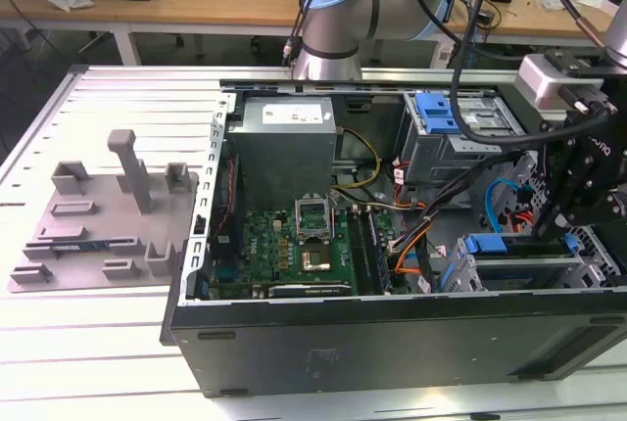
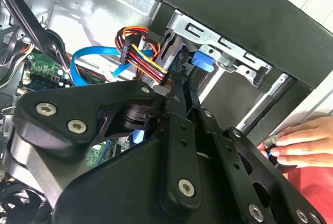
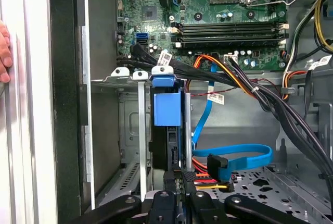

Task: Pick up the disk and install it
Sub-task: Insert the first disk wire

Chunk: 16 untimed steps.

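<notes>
First wrist view looks down past the gripper (image 3: 179, 182), whose fingers stand close together, clamped on the near edge of the disk (image 3: 167, 130); the drive stands on edge in its blue plastic frame, partly down in the drive cage (image 3: 130, 125) at the front of the open computer case (image 1: 392, 343). In my judgement the step in hand is seating the drive, and doing it well means keeping it square to the cage rails, so that the blue frame runs straight down its slot and does not bind against the metal divider just beside it. In the second wrist view the gripper (image 2: 177, 99) shows from behind its black linkage, with the blue frame tab (image 2: 202, 61) visible under the cage's upper edge. Close beside the bay, a blue data cable (image 3: 239, 156) loops across the case floor and a bundle of orange, red and yellow power wires (image 3: 208, 179) lies near the fingertips; either could snag if the drive is tilted. A person's hand (image 2: 299, 140) is beside the case, near the arm's working side, and is worth watching. Farther in lie the motherboard (image 3: 208, 0) with its memory slots and, in the exterior view, the power supply (image 1: 284, 142), a second cage with a blue clip (image 1: 436, 113), and a grey fixture plate (image 1: 98, 215) on the table, right beside the case.
</notes>
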{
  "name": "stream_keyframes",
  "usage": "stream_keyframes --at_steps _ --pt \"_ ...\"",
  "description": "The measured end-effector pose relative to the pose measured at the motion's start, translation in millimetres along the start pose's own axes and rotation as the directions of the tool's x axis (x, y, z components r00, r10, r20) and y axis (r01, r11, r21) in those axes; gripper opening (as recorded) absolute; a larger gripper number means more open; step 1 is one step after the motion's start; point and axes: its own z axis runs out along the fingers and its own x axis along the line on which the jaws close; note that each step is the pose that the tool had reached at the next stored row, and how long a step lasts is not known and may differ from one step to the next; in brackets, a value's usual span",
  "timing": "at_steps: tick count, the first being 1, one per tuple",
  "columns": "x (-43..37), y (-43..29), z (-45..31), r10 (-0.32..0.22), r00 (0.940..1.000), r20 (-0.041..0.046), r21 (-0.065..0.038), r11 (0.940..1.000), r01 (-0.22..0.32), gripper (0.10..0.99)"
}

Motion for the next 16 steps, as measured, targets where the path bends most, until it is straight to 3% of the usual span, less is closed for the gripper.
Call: stream_keyframes --at_steps 16 --pt "-0.7 -1.6 8.4 0.0 1.0 -0.0002 -0.001 1.0 0.0 0.169"
